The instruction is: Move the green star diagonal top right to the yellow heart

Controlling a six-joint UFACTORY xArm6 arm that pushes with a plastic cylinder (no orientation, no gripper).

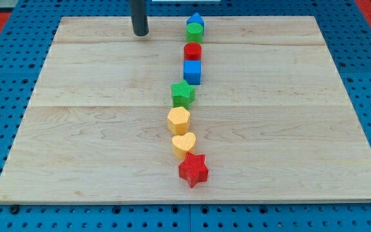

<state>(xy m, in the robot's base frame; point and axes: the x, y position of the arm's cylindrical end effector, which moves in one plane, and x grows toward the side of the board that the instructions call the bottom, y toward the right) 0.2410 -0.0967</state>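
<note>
The green star [183, 94] lies near the middle of the wooden board [76, 129], in a column of blocks. The yellow heart [183, 145] lies lower in the same column, with a yellow hexagon [178, 120] between the two. My tip [140, 33] stands near the view's top, left of the column's upper end and far above and left of the green star. It touches no block.
The column runs from the view's top to bottom: a blue block [196, 20], a green round block [194, 31], a red cylinder [192, 51], a blue cube [192, 72], then the star, hexagon and heart, and a red star [193, 170] at the bottom.
</note>
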